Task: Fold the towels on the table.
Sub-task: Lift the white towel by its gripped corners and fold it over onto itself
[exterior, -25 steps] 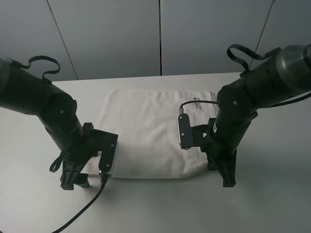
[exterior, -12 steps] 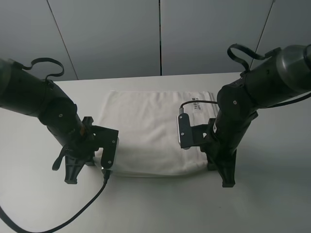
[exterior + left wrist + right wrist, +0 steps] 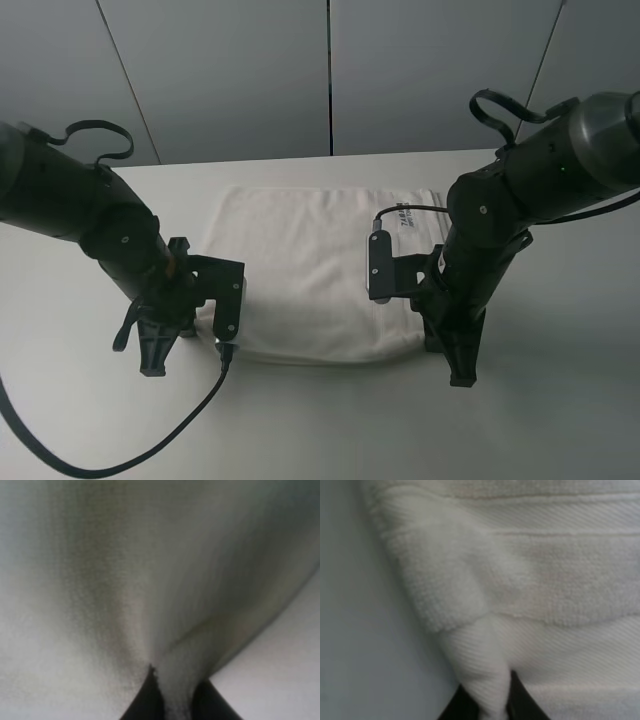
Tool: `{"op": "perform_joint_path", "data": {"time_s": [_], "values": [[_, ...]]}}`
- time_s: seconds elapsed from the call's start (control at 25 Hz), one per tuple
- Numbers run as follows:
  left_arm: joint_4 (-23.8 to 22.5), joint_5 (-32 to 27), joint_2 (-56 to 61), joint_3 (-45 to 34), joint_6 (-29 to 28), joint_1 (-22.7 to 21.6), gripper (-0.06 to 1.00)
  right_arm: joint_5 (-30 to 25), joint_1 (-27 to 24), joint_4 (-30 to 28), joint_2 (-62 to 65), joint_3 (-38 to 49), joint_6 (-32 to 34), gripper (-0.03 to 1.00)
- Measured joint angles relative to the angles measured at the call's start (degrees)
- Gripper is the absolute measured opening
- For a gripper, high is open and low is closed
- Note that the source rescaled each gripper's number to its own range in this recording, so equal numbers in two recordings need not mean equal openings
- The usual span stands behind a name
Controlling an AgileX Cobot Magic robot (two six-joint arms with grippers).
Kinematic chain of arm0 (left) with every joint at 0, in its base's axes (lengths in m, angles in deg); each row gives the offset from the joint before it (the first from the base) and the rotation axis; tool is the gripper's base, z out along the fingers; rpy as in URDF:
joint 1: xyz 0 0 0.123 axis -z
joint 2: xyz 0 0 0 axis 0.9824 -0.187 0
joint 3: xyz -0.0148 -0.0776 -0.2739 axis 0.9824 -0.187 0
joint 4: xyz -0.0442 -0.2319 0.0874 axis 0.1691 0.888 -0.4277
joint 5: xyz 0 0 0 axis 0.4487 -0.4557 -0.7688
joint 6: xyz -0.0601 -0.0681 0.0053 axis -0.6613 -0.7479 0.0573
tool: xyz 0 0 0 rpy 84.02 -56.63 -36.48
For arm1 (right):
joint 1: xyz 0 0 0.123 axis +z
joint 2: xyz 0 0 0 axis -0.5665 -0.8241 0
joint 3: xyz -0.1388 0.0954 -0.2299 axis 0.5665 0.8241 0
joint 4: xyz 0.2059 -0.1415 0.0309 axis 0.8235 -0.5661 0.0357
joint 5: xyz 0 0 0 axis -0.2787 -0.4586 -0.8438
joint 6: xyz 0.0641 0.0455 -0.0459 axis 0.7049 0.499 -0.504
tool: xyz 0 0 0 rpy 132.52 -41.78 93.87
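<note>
The white towel (image 3: 305, 265) lies spread on the white table (image 3: 330, 430), its dark-printed label (image 3: 405, 215) at the far right corner. My left gripper (image 3: 155, 352) is at the towel's near left corner. In the left wrist view (image 3: 175, 702) it is shut on a pinch of towel (image 3: 150, 580) between its dark fingertips (image 3: 145, 702). My right gripper (image 3: 458, 368) is at the near right corner. In the right wrist view (image 3: 492, 705) it is shut on a fold of the towel's (image 3: 545, 580) border band. In the high view both pinched corners are hidden behind the arms.
A black cable (image 3: 150, 445) runs from the left wrist camera across the table's front left. Grey wall panels (image 3: 330, 70) stand behind the table's far edge. Bare tabletop (image 3: 560, 330) lies on either side of the towel and in front of it.
My left gripper has moved slightly toward the towel, away from the table's front edge. My right gripper has not moved. The towel's near edge has drawn in slightly.
</note>
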Motion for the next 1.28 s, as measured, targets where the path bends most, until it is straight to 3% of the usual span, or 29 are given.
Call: {"op": "perform_joint_path", "data": {"time_s": [0.28,0.48,0.72,1.0,1.28], "values": [[0.2,-2.5,0.7,-0.2,-3.7,2.8,0.0,-1.4,0.0,2.6,1.3,0.0,0.7,0.0],[3.4,-4.4,1.6,-0.5,-4.3,3.2,0.0,-5.7,0.0,6.9,5.6,1.2,1.4,0.0],[8.4,-5.3,5.4,-0.8,-4.5,3.5,0.0,-8.0,0.0,8.1,12.4,1.3,3.1,0.0],[11.5,-11.4,11.0,-0.8,-8.4,3.6,0.0,-12.3,0.0,8.5,16.9,1.3,6.0,0.0],[17.4,-16.9,15.0,-0.8,-8.9,3.6,0.0,-19.4,0.0,9.6,21.2,1.3,9.4,0.0]]}}
